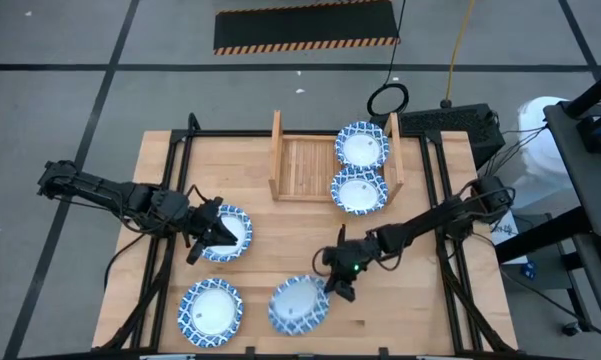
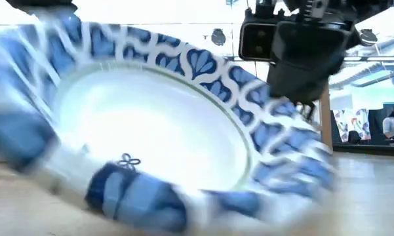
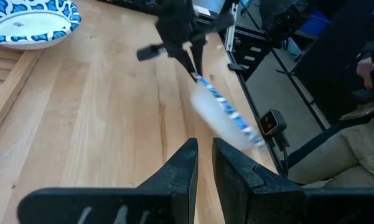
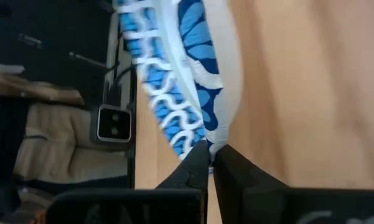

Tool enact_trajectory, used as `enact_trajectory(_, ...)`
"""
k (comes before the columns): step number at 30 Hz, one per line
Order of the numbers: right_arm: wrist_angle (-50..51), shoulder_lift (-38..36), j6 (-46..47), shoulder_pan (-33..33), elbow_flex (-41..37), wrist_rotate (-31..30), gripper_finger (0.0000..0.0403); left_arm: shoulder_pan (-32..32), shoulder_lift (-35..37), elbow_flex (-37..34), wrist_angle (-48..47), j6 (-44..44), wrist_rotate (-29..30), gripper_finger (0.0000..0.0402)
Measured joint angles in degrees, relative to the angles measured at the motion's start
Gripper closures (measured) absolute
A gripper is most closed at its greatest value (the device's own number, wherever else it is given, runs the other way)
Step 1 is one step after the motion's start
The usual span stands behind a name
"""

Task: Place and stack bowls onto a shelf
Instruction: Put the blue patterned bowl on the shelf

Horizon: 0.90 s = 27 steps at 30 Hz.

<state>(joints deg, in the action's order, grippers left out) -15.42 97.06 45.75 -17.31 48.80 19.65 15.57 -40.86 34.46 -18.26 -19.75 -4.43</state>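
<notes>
At the front of the table: the right gripper [image 1: 338, 290] pinches the rim of a tilted bowl [image 1: 299, 304], one edge lifted off the wood.
Right jaws: closed narrow on the patterned rim, the fingertips [image 4: 199, 163] nipping the bowl [image 4: 174, 81] at its edge.
Tilted bowl: in the low view the bowl [image 2: 151, 124] fills the picture, leaning, with the right gripper [image 2: 301, 108] above its far rim.
Left jaws: nearly closed, only a slim gap between the fingers [image 3: 180, 167], nothing held between them.
Left gripper: the left gripper [image 1: 202, 237] hangs over the near edge of another bowl [image 1: 232, 232] on the table's left side.
Left-arm view: the tilted bowl [image 3: 227, 115] shows edge-on, hanging from the right gripper [image 3: 193, 62].
Front-left bowl: a third bowl [image 1: 210, 308] sits flat near the front-left corner.
Shelf: the wooden shelf [image 1: 300, 165] stands at the back of the table; one bowl [image 1: 361, 146] lies on its right end, another bowl [image 1: 358, 190] just in front at the shelf's front edge.
Table: light wooden table [image 1: 430, 300] on a dark frame.
</notes>
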Motion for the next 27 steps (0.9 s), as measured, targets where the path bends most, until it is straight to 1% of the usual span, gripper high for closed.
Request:
enact_trajectory(4,6.0,-5.5,-3.4,4.3,0.0,-0.2,0.0402,0.0,0.0,0.0,0.0,0.0,0.0,0.0348)
enact_trajectory(8,15.0,-12.5,-8.8,9.7,0.7,-1.7,0.0402,0.0,0.0,0.0,0.1,0.0,0.2,0.0348)
enact_trajectory(11,23.8,-16.7,-14.4,14.1,4.0,-2.1,0.0402,0.0,0.0,0.0,0.0,0.1,1.6,0.0348)
enact_trajectory(13,31.4,-18.6,-19.3,17.2,7.9,-3.1,0.0402,0.0,0.0,0.0,0.1,0.1,2.4,0.0348)
enact_trajectory(16,42.5,-19.3,-26.8,22.4,15.3,-3.5,0.0403,0.0,0.0,0.0,0.1,0.1,3.4,0.0348)
enact_trajectory(20,52.3,-19.1,-36.0,29.5,25.2,-6.1,0.0403,0.0,0.0,0.0,0.1,-0.5,5.0,0.0348)
enact_trajectory(23,55.3,-18.3,-40.3,35.5,30.3,-6.1,0.0403,0.0,0.0,0.0,0.5,-1.9,6.3,0.0348)
enact_trajectory(27,57.4,-17.6,-45.6,42.6,34.4,-5.5,0.0403,-0.1,0.0,0.0,0.5,-3.8,8.0,0.0348)
